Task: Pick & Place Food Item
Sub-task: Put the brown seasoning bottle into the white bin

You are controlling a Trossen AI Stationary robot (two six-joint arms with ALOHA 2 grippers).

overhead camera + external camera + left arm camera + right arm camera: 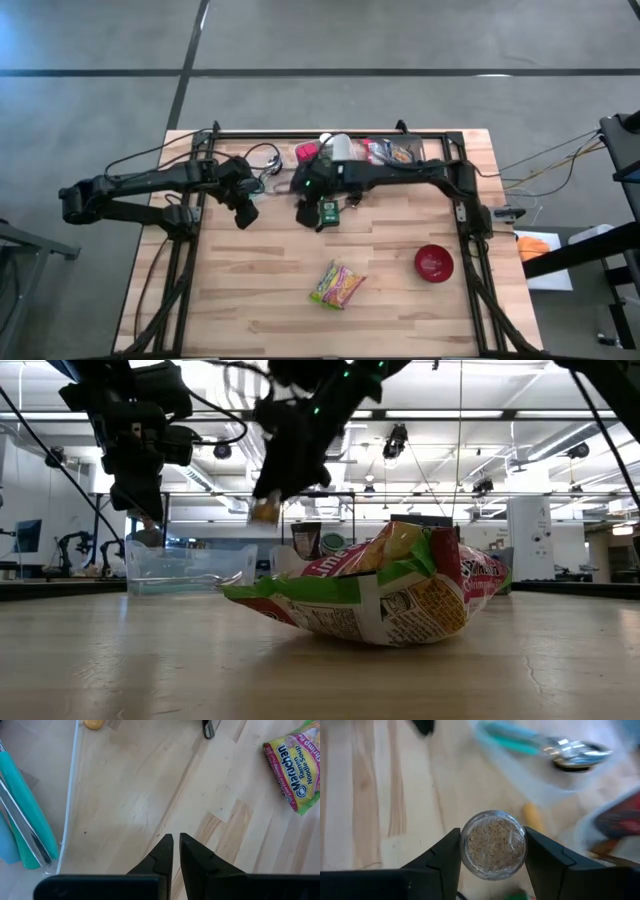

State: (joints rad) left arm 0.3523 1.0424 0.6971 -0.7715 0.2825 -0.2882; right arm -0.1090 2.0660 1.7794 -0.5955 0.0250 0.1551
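My right gripper (493,851) is shut on a small round clear jar (493,845) of brownish grains. It hangs above the table's far middle (325,212), and the low view shows the jar (265,510) up in the air. A yellow, red and green ramen packet (338,285) lies flat on the table near the front middle (380,595). My left gripper (245,215) hovers shut over bare wood to the left of the right one (175,842), holding nothing. My right gripper pinches the jar's round wall (465,845) between its two fingers, one on each side. The fingers slant down from above. The jar is lifted clear of the table, one round end facing the wrist camera.
A red bowl (434,263) sits at the right front. A clear tray (185,570) with teal-handled utensils (25,820) stands on the far side, a little left of the middle. Packages and a white item (335,147) line the far edge. A small yellow piece (532,815) lies on the wood below the jar.
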